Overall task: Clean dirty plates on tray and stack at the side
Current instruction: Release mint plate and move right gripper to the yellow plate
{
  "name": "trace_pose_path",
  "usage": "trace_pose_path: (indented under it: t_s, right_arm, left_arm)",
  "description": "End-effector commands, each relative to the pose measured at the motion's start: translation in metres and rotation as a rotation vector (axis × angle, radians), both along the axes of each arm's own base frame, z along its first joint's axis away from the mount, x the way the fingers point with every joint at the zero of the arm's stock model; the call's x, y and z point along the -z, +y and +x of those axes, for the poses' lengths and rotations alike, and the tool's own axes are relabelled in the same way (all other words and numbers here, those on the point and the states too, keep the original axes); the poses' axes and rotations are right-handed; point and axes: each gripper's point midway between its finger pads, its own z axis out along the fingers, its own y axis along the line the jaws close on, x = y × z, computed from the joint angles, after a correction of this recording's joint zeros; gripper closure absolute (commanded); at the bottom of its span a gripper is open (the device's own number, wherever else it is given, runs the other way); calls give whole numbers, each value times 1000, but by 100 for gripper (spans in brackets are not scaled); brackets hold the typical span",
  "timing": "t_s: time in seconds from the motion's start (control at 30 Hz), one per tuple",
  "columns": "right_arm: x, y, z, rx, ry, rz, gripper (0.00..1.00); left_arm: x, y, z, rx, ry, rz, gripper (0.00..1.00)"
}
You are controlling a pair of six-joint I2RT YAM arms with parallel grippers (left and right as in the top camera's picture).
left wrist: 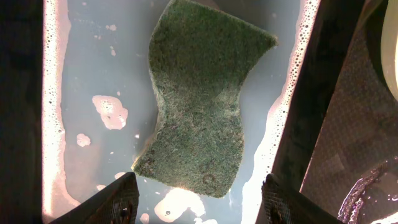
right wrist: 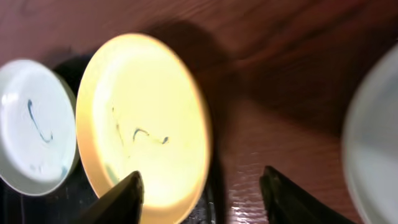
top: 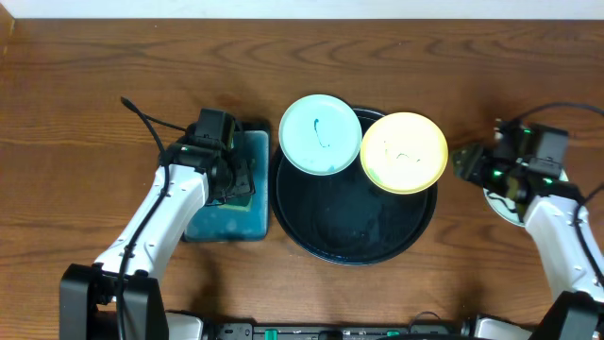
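On the dark wooden table (top: 75, 76), the left end effector (left wrist: 198, 190) hangs over a rectangular black basin (top: 222, 225) of soapy blue-green water. Its fingers are spread wide and empty, just above a waisted green scouring sponge (left wrist: 199, 99) lying in the water. Just beside the basin to the right sits the large round glossy black tray (top: 349, 222). A pale mint round plastic plate (top: 321, 134) with dark teal smears overlaps the tray's far left rim. A pale yellow round plastic plate (top: 404, 151), faintly streaked, overlaps its far right rim, and the two plates nearly touch. The right end effector (right wrist: 200, 190) is near the yellow plate's right edge, fingers apart with nothing between them. A third pale plate (top: 498, 206) lies on the table off the tray, mostly hidden under the right arm.
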Motion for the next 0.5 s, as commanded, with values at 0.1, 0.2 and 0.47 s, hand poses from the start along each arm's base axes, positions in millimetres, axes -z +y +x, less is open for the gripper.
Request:
trace_pose_path:
  t_s: [0.1,0.2,0.47]
  right_arm:
    - [21,17,8,-77,19,-107,52]
    - [28,24,11,-80,32,-111,53]
    - [62,19,5,-11,144,-144,64]
  left_arm:
    - [4,2,-4,-5,16,4,35]
    - [4,2,-4,-5,16,4,35]
    - [4,2,-4,-5,16,4,35]
